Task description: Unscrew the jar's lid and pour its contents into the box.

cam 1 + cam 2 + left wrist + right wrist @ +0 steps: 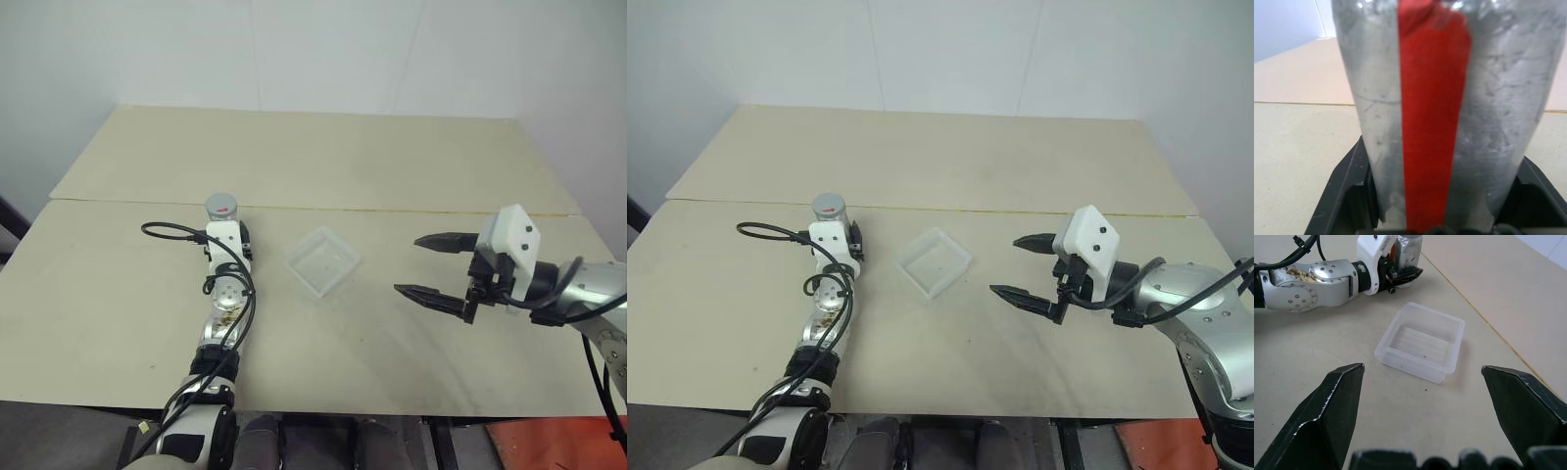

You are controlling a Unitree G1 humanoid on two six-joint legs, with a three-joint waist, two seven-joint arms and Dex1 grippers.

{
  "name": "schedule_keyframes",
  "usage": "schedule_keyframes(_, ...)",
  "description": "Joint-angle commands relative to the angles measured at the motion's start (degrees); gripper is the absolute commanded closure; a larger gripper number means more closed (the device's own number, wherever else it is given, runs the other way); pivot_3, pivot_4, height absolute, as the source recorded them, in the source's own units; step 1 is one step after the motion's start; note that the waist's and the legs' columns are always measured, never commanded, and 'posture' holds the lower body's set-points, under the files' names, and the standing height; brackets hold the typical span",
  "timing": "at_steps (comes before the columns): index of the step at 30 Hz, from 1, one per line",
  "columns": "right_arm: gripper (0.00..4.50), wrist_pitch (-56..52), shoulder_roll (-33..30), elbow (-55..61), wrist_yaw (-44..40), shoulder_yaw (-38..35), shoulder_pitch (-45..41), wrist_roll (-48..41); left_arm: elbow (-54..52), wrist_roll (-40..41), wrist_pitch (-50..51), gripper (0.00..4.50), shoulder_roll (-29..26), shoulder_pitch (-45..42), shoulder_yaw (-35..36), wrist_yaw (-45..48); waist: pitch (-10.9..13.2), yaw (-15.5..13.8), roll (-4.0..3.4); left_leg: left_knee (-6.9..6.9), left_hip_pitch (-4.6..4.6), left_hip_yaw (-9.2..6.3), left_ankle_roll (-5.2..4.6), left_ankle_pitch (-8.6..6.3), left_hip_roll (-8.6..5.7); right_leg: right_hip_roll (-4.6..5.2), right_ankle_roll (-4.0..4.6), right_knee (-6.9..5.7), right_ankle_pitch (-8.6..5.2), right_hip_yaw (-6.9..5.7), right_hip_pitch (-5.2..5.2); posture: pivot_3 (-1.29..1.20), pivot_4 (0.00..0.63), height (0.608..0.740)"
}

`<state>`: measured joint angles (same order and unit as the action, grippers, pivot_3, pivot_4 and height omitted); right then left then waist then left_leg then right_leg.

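1. Evidently the left gripper (227,221) is clamping the jar (221,211) low on its body, with the fingers (1347,191) pinching it from both sides, probably so the jar cannot spin once the lid is twisted.
2. Upright on the desk (323,147), the jar is sitting at the robot's left, its red stripe (1432,112) facing the left wrist, and the lid (221,204) is sitting on top, not yet unscrewed.
3. Meanwhile the right gripper (438,266) is hanging above the desk on the right, well apart from the jar, its fingers (1332,411) spread wide, seemingly ready to reach for the lid.
4. Between the two arms, the box (322,259) is lying near the jar, placed close for pouring.
5. I cannot make out the contents through the jar wall.
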<state>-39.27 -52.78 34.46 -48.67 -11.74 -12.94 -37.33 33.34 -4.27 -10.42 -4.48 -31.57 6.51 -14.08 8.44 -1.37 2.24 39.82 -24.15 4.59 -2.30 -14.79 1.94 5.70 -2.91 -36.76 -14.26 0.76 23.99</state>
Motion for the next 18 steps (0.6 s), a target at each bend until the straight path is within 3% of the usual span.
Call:
schedule_keyframes(1, 0.0, 0.15, -0.64, 1.83, -0.25, -1.37, -0.34, -1.16, 0.2, -0.72, -2.73, 2.11, -0.66, -1.81, -0.6, 0.16, 0.0, -0.02, 0.0, 0.0, 0.0, 0.0, 0.0, 0.0, 0.0, 0.0, 0.0, 0.0, 0.0, 0.0, 0.0, 0.0, 0.15, 0.74)
schedule_keyframes(4, 0.0, 0.29, -0.44, 1.91, -0.25, -1.12, -0.76, -1.24, -1.45, 0.95, -2.48, 2.11, -1.38, -1.68, -0.62, 3.45, 0.0, -0.01, 0.0, 0.0, 0.0, 0.0, 0.0, 0.0, 0.0, 0.0, 0.0, 0.0, 0.0, 0.0, 0.0, 0.0, 0.15, 0.74)
schedule_keyframes(9, 0.0, 0.35, 1.03, 0.83, 0.35, 0.9, -4.53, -1.44, -11.15, 10.39, 5.51, 2.11, -6.29, -0.75, -0.16, 21.13, 0.0, 0.46, 0.0, 0.0, -0.03, 0.01, 0.03, 0.02, 0.01, -0.01, 0.0, -0.09, 0.0, 0.0, 0.05, 0.0, 0.15, 0.74)
schedule_keyframes(16, 0.0, -0.76, 7.0, -3.84, 3.35, 7.7, -15.0, 0.2, -22.92, 27.51, 23.92, 2.11, -21.95, -0.43, -1.55, 56.67, 0.0, 1.56, -0.01, 0.0, 0.02, 0.0, 0.22, 0.13, 0.08, -0.13, 0.0, -0.21, 0.0, 0.02, 0.07, 0.0, 0.15, 0.74)
schedule_keyframes(18, 0.0, -1.49, 10.05, -5.71, 4.98, 10.04, -19.05, 0.5, -22.88, 29.12, 24.38, 2.11, -25.71, -1.05, -2.44, 64.78, 0.0, 1.8, -0.02, 0.0, 0.01, -0.01, 0.23, 0.14, 0.09, -0.16, 0.01, -0.21, -0.01, 0.01, 0.08, 0.0, 0.15, 0.74)
